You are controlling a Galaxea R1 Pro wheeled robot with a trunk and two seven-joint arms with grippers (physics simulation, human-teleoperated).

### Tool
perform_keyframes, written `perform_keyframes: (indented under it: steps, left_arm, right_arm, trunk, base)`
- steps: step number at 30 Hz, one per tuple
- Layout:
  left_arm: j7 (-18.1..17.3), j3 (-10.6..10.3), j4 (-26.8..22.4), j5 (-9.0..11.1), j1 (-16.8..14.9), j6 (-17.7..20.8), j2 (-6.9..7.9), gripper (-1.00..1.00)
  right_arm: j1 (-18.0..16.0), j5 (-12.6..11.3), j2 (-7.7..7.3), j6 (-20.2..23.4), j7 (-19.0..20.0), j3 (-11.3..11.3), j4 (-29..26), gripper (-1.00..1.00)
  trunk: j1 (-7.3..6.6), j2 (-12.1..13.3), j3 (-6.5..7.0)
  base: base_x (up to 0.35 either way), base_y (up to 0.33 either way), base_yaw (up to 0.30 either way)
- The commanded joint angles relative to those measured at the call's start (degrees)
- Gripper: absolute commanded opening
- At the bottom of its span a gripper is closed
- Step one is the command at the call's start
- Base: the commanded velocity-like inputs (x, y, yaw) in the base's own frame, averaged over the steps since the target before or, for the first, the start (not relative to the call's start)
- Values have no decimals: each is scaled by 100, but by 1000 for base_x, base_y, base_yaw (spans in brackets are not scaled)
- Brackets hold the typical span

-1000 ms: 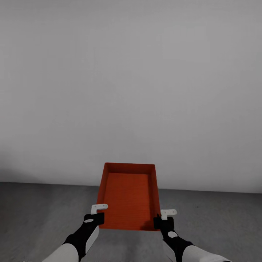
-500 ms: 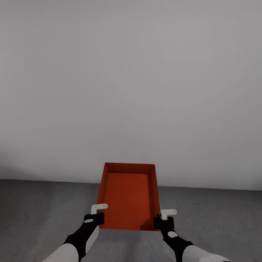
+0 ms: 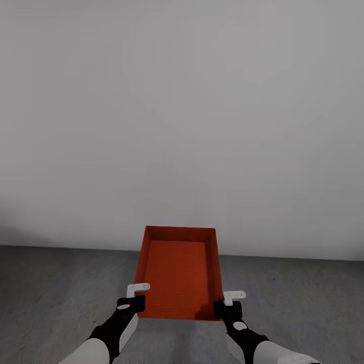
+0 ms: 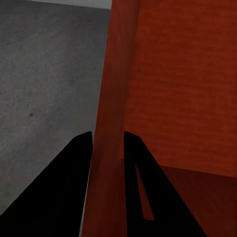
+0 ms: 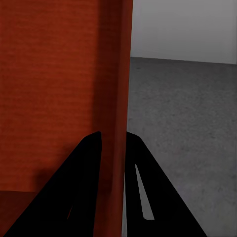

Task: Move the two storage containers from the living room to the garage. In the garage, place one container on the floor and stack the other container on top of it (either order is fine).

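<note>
I hold one orange-red open-top storage container [image 3: 179, 273] level in front of me, above the dark grey floor [image 3: 55, 293] of the garage. My left gripper [image 3: 134, 298] is shut on its left wall near the front corner, and the left wrist view shows that wall [image 4: 109, 128] pinched between two black fingers [image 4: 81, 163]. My right gripper [image 3: 226, 302] is shut on the right wall near the other front corner; in the right wrist view this wall [image 5: 117, 98] runs between its fingers [image 5: 89, 168]. The bin is empty inside.
A plain white wall [image 3: 182, 116] stands close ahead and meets the grey floor just beyond the bin. Rough grey floor [image 5: 182, 123] spreads to both sides of the container.
The wall's base line has slid slightly up in the head view, so the camera has moved a little. Arms and container keep the same pose.
</note>
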Motion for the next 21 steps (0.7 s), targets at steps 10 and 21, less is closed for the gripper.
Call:
perform_keyframes:
  steps: [10, 21]
  left_arm:
    - [38, 83, -17, -19, -3, 56, 0, -100]
    - [38, 83, -17, -19, -3, 57, 0, -100]
  right_arm:
    - [-5, -95, -27, -36, -161, -151, 2, -100]
    - [-5, -95, -27, -36, -162, -151, 2, -100]
  trunk:
    - [0, -5, -98]
    - [0, -5, -199]
  base:
    - [0, 0, 0]
    - [0, 0, 0]
